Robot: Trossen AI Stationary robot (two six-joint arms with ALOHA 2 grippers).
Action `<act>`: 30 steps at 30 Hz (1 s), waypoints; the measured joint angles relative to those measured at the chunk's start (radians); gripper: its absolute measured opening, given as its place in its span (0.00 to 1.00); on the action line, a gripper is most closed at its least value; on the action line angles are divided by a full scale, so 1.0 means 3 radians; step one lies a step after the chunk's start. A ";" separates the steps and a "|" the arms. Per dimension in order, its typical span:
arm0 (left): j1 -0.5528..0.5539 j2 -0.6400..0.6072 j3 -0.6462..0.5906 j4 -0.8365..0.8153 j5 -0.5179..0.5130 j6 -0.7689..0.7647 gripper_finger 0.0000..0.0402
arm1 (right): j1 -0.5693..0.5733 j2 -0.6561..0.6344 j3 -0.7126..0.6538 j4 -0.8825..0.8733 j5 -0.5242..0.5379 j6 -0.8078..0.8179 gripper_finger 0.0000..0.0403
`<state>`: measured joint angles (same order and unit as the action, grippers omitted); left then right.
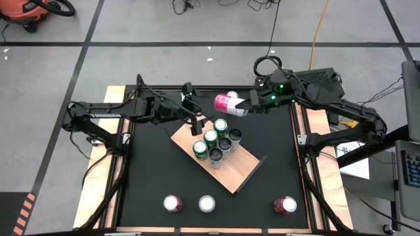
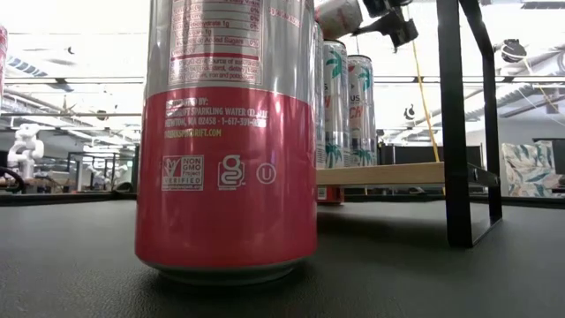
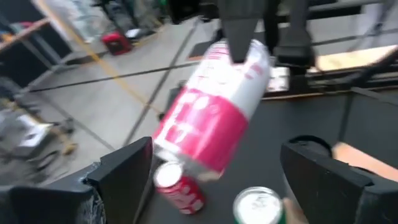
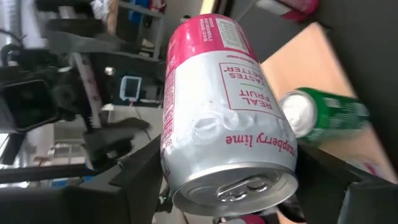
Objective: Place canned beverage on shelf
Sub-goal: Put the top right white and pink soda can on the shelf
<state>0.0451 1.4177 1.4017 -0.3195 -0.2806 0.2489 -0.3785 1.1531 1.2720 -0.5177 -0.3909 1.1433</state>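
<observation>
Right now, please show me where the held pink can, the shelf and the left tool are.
pink can (image 1: 228,103), high view, middle of its side.
shelf (image 1: 244,172), high view, bare board near its lower corner.
left tool (image 3: 214,171), left wrist view, midway between its fingertips.

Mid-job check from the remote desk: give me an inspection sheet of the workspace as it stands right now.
Surface: black table, pale wooden side rails.
Job's things: pink-and-silver can carried tilted above the shelf's far end; shelf set diagonally, three green cans and three dark-topped silver cans clustered on its far half.
Clutter: three cans waiting in a row along the near table edge, two pink, one white-topped.
Grippers: right gripper shut on the pink-and-silver can; left gripper open, empty, beside that can.
Cables: black loop behind the right arm; orange cord and dark leads on the floor.
Surroundings: grey floor with black tape lines, red vacuum at the far left corner.
</observation>
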 joint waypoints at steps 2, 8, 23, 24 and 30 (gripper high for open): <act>0.0001 0.0007 -0.0003 0.0004 0.0143 -0.0013 0.89 | 0.0072 0.0058 0.0000 0.0118 0.0001 0.0026 0.67; -0.0027 0.0032 -0.0004 0.0021 0.0204 0.0082 0.89 | 0.0225 0.0230 0.0000 0.0404 0.0001 0.0109 0.67; -0.0123 0.0119 -0.0008 -0.0043 0.0051 0.0593 0.89 | 0.0435 0.0471 0.0000 0.0865 0.0008 0.0314 0.67; -0.0122 0.0122 -0.0007 -0.0048 0.0087 0.0591 0.89 | 0.0440 0.0467 0.0000 0.0870 0.0006 0.0315 0.67; -0.0124 0.0138 -0.0006 -0.0151 0.0084 0.0591 0.89 | 0.0442 0.0469 0.0000 0.0855 -0.0011 0.0341 0.67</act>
<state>0.0078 1.4592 1.4000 -0.3647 -0.2553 0.4263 -0.2459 1.2938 1.2720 -0.2612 -0.3943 1.2457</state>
